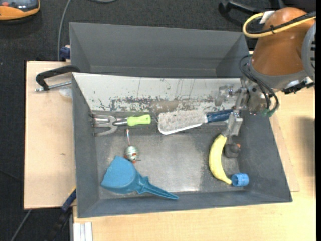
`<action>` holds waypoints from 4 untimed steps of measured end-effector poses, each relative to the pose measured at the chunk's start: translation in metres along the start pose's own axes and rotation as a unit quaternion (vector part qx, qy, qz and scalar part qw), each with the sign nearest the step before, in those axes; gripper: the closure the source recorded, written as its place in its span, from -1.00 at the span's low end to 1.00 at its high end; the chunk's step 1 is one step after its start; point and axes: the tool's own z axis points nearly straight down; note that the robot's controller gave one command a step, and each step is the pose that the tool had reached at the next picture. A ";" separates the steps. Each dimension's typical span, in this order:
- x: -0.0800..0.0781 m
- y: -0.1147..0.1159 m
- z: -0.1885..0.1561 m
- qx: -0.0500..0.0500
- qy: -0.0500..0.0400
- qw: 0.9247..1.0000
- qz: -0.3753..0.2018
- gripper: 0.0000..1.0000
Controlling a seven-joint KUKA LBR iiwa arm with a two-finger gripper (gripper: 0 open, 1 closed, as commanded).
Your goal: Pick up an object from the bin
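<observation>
My gripper hangs low at the right side of the bin, its tip just right of the upper end of a yellow banana. The banana lies curved along the bin floor and nothing shows held in the gripper. A small blue cylinder rests at the banana's lower end. Behind the gripper, a brush with white bristles and a blue handle lies against the back wall, the handle's end reaching the gripper's body.
A metal utensil with a green handle lies at the back left. A blue funnel-shaped scoop sits front left, with a small round trinket on a pin just above it. The arm's orange cover looms over the right rim.
</observation>
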 end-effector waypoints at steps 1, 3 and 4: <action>0.044 -0.058 0.009 0.001 0.001 0.999 -0.047 -1.00; 0.052 -0.027 0.038 -0.001 0.000 0.996 -0.086 -1.00; 0.045 -0.036 0.131 -0.002 0.002 0.999 -0.050 -1.00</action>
